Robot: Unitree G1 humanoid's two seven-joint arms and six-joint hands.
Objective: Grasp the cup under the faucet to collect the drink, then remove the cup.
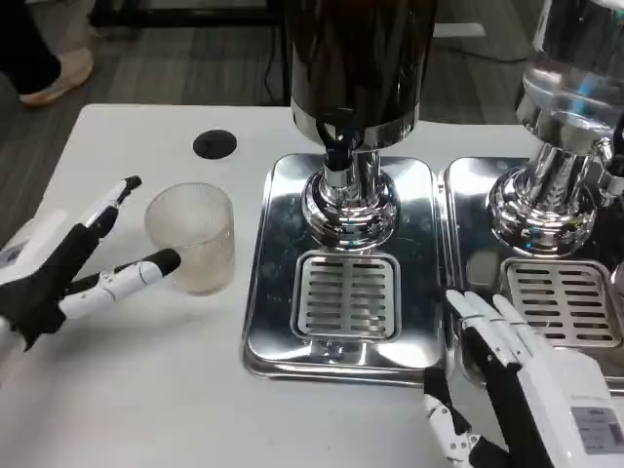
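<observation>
Right hand (531, 390): nearest to me, low at the right. I see it lying over the front edge of the right drip tray (458, 195), fingers spread and pointing away, nothing in them. It plays no part in the reach, by my reading.

Left hand (73, 263): at the left edge, fingers apart in a wide V that opens toward the cup, holding nothing. One finger runs above and left of the cup; another points at its lower left side, its dark tip at or just short of the wall. I cannot tell whether it touches.

Cup (192, 237): clear ribbed plastic, upright on the white table (146, 390), mouth up, long axis vertical. It looks empty. It stands just left of the left drip tray (283, 322), not on it.

Key relation: the cup lies to the right of my left hand, partly inside the open V. The left hand is much the nearer; the right is well apart, beyond the tray.

Grate (347, 295): slotted, in the middle of the left tray, bare.

Faucet (336, 146): dark spout under the dark dispenser (359, 58), above the chrome column (349, 200) behind the grate.

Judgement: not yet grasped. I would close on the cup's side, keep it upright, then carry it right, onto the grate.

Far: black round port (214, 144) in the tabletop beyond the cup.
</observation>
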